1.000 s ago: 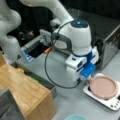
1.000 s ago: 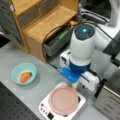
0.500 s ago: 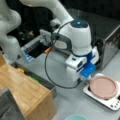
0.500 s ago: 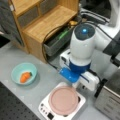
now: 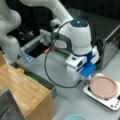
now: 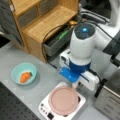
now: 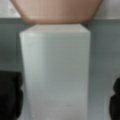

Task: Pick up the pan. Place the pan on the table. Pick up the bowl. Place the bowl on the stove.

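White arm bent low, wrist pointing down; claw (image 7: 66,100) half open and closing (dark fingers (image 7: 11,97) at wrist view's edges)

Even, soft indoor light; all views blurred, wrist view most.

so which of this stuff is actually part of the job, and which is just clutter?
Job:
- pan, on the stove; its white handle sits between the closing gripper's fingers
- bowl, on the table, carrot-like item inside
- gripper

Clutter:
- wooden shelf unit
- steel toaster oven
- grey bin
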